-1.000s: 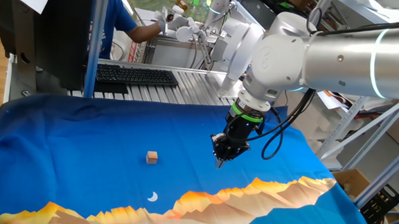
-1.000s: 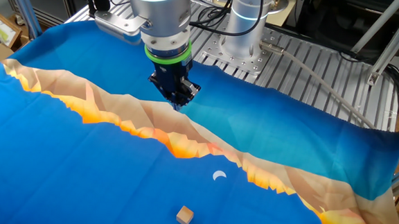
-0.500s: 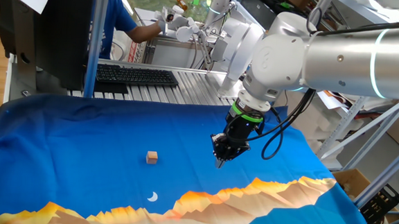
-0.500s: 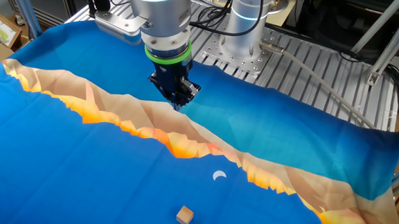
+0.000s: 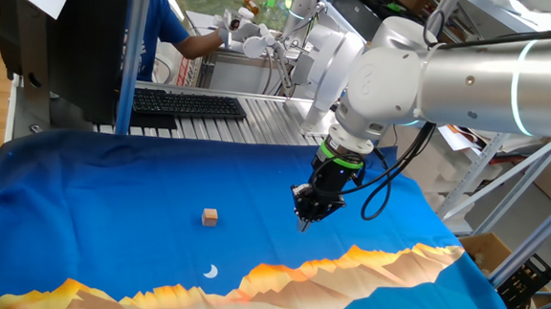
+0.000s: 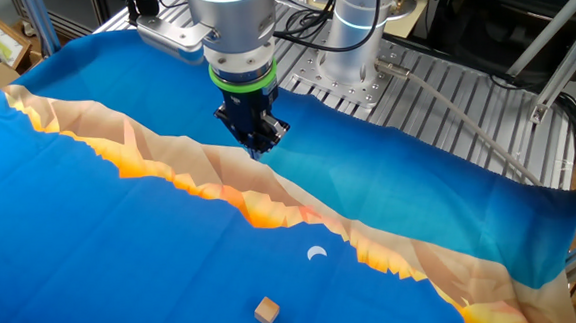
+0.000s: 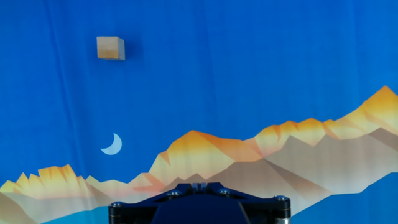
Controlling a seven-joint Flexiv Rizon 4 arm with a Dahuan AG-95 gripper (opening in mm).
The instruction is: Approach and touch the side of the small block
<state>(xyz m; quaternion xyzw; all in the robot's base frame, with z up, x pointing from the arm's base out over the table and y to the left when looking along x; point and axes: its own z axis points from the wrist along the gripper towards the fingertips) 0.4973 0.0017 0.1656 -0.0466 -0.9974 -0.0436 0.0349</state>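
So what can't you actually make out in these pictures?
- Hand view: only the black housing and the closed fingers show at the bottom edge; the rest of the hand is cut off.
- Block: its far sides are hidden in every view.
- Person behind the table: mostly hidden by a monitor.

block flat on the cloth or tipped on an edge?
Flat. The small block sits square on the blue cloth in the hand view, one face up; the fixed views agree.

The arm is bent downward over the table, and the gripper [image 5: 303,219] is held closed, pointing down.
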